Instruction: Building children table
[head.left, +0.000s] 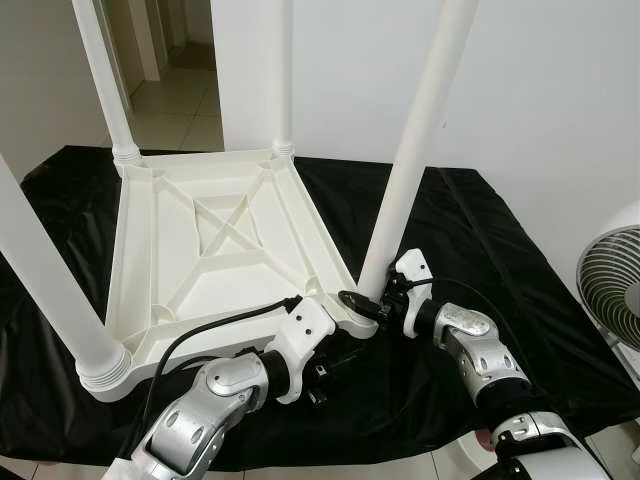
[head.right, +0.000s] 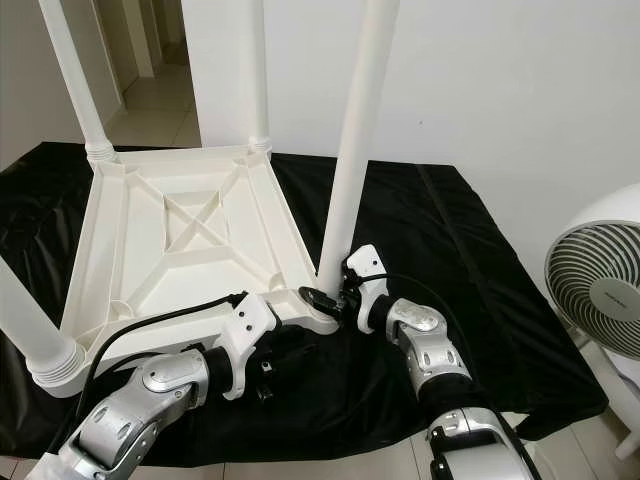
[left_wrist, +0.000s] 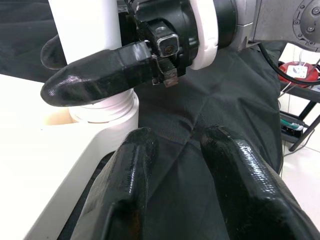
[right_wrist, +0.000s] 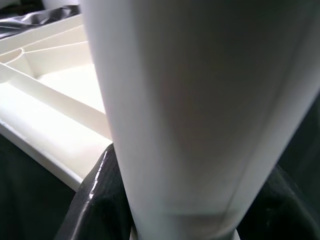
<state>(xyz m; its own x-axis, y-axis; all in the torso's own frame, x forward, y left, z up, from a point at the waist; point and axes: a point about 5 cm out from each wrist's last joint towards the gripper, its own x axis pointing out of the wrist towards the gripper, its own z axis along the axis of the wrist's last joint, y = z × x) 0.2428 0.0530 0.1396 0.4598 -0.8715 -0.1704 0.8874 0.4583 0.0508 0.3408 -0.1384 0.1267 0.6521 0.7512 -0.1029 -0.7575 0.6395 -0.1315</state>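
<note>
The white plastic children's table (head.left: 225, 235) lies upside down on a black cloth, with its legs pointing up. My right gripper (head.left: 372, 300) is shut on the near right leg (head.left: 415, 140) just above its socket. One black finger (left_wrist: 95, 80) crosses the front of the leg and the other sits behind it. In the right wrist view the leg (right_wrist: 200, 100) stands between the fingers. My left gripper (head.left: 325, 375) lies low by the table's front edge, beside that corner. Its fingers (left_wrist: 135, 165) are slightly apart over the cloth, holding nothing.
The black cloth (head.left: 480, 230) covers the whole work surface out to its edges. A white fan (head.left: 612, 275) stands off the right side. A white wall is behind, and a doorway (head.left: 170, 70) opens at the back left. The near left leg (head.left: 45, 290) rises close to my left arm.
</note>
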